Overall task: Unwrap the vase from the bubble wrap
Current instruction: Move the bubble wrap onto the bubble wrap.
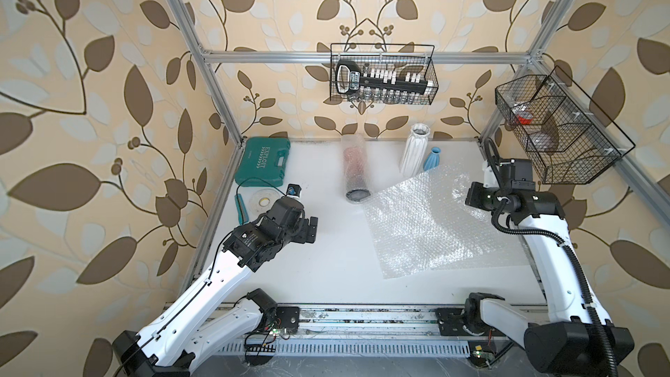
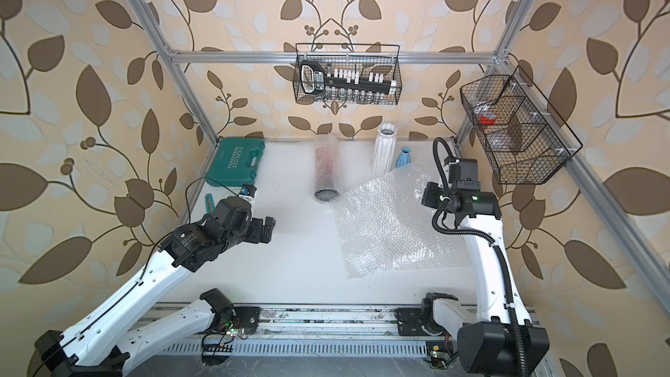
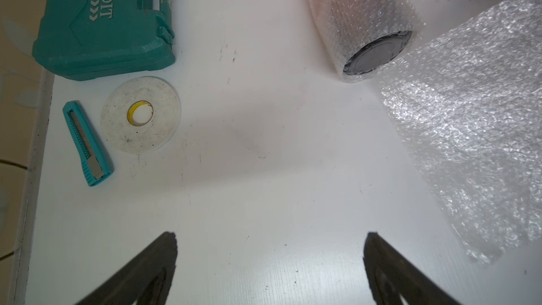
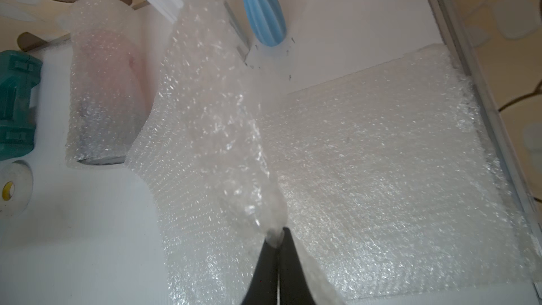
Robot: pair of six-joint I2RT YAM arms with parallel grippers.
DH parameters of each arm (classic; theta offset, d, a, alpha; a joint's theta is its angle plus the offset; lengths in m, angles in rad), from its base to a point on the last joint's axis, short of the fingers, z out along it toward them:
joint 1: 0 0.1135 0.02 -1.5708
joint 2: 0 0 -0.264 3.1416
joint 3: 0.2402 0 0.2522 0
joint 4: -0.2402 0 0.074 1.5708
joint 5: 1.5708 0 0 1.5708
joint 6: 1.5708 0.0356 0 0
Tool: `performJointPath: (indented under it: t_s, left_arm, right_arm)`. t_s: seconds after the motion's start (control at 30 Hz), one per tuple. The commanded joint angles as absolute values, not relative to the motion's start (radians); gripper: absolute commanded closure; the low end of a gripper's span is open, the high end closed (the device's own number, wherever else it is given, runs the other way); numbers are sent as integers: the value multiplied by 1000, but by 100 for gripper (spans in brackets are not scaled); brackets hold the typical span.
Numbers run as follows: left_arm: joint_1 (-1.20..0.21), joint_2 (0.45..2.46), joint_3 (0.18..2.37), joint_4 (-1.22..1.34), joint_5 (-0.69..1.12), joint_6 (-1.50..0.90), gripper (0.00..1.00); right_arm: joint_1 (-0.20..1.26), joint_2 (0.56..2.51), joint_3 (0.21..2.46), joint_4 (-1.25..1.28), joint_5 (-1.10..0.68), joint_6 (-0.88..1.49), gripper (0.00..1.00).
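Our right gripper (image 4: 278,237) is clamped on the edge of a loose bubble wrap sheet (image 1: 427,219), lifted just beside the wrapped vase (image 1: 356,172), while our left gripper (image 3: 270,236) hangs wide and empty on that vase's other side. We judge the main work is left: this vase lies on its side, fully rolled in wrap, while a white vase (image 1: 413,150) and blue vase (image 1: 433,159) stand bare near it.

The bubble wrap (image 1: 427,219) sheet slopes, one corner raised.
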State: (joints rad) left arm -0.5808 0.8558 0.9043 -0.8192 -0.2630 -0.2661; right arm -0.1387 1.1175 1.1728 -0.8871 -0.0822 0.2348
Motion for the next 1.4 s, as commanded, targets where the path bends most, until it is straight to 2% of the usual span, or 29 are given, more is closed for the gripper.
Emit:
performJointPath:
  t_s: [0.0,0.3,0.8,0.83,0.93,0.97,1.07,1.17,1.37]
  left_arm:
    - [-569,858,902,-816,-269,-249,1]
    - [-568,860,900,-816,-275,-244,1]
    - [-568,866,901,-822,-296,-240,1]
    - [-569,867,902,-822,-296,-242,1]
    - [-569,867,901,-822,-299,-241,1]
    - [-569,868,901,-822,-299,-242,1]
    - [-569,873,902,-818,-290,-247,1]
    - [-544,897,915,-812,-217,-272,1]
    - [-335,1014,916,-673,251,-353,1]
  right_arm:
    - [-172,1116,1180,-852,2,248,100]
    - [-243,1237,1151,-763,208,264,100]
    - [-253,1531,1197,-678,399,160,100]
    - [-252,1542,1203,-682,409,164,97]
    - [-252,1542,1215,-683,413,182,54]
    - [-252,1535,1215,-686,407,191,48]
    - [-251,1495,1201,-673,335,208,41]
    - [-250,1435,1152,-624,184,224,39]
    - [-249,1299,993,-465,-174,292,37]
